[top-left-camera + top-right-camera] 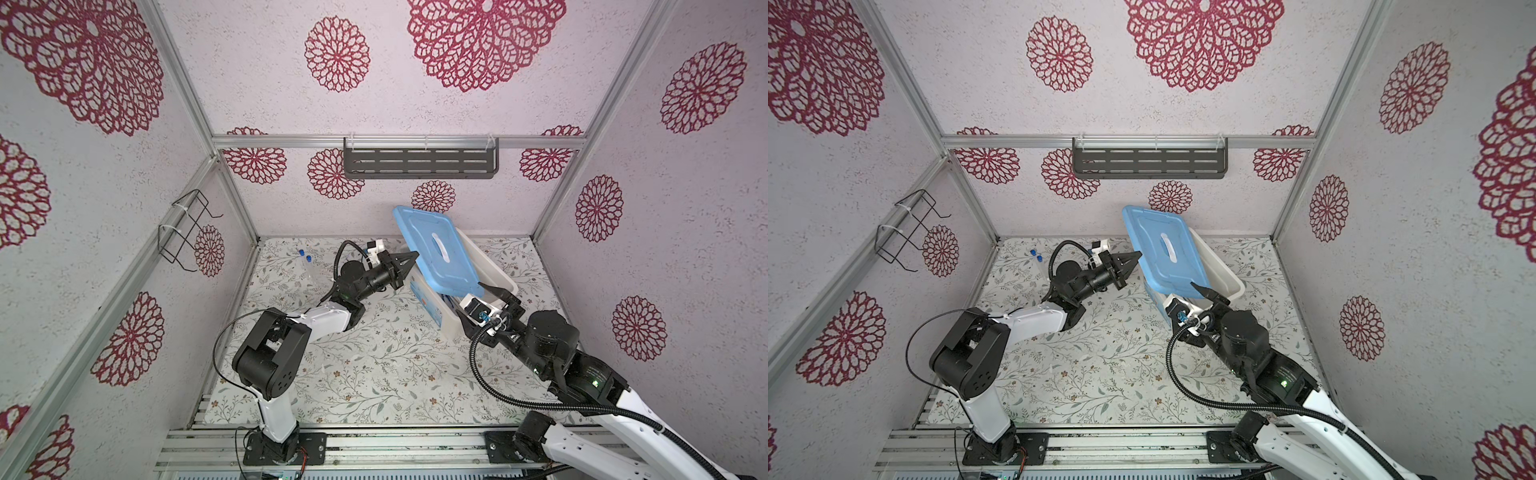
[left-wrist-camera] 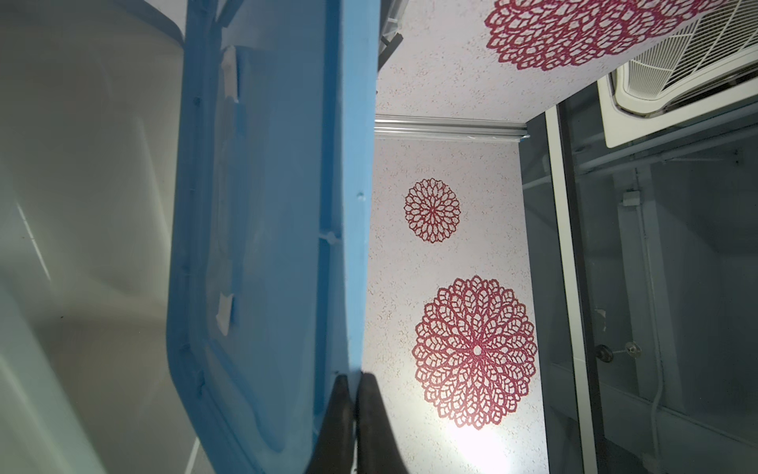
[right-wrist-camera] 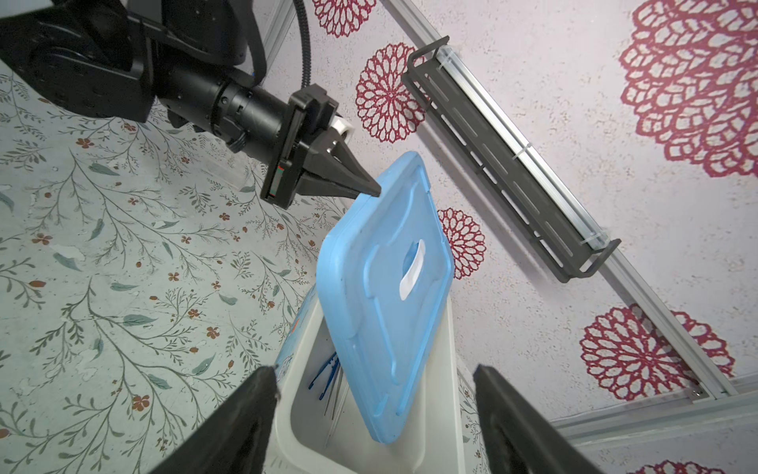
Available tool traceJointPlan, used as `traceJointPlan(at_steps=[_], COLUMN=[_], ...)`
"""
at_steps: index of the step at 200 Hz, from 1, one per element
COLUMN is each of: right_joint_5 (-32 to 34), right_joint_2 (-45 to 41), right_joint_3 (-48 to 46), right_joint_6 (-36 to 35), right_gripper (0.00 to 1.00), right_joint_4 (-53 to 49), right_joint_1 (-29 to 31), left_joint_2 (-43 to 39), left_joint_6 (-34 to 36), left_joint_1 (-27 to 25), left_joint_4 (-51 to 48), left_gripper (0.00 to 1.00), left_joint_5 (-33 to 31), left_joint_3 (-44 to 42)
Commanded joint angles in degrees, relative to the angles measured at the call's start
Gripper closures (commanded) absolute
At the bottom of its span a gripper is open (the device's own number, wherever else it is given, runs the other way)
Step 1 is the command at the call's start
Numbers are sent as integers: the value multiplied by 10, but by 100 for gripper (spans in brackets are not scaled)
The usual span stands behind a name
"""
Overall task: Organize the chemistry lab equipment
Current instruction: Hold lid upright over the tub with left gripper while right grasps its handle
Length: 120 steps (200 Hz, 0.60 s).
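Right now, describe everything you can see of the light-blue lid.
The light-blue lid is a rectangular, plastic-looking panel with rounded corners, a raised rim, a recessed centre and a white handle set in a middle slot. It is off its seat and steeply tilted. The left gripper is shut on its upper edge, and its lower end dips inside the white tub. The open right gripper hovers above that lower end without gripping it.
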Motion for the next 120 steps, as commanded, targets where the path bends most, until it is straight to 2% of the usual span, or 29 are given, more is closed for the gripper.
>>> traceJointPlan(at_steps=[1, 45, 53, 95, 120], right_joint_5=[27, 21, 19, -56, -82], right_joint_2=[11, 53, 69, 190, 267], right_joint_3=[29, 78, 98, 229, 297], right_joint_6=[11, 50, 77, 313, 390], right_gripper=[21, 18, 18, 20, 23], right_joint_4=[-12, -25, -31, -112, -172], right_joint_1=[-4, -6, -9, -22, -55], left_joint_2=[-1, 52, 58, 55, 62], left_joint_6=[-2, -21, -22, 2, 6], left_joint_1=[16, 18, 18, 21, 23], left_joint_4=[-23, 34, 47, 34, 34], left_gripper=[95, 92, 92, 89, 84], left_joint_5=[5, 22, 23, 27, 29], left_joint_3=[-26, -41, -44, -64, -70])
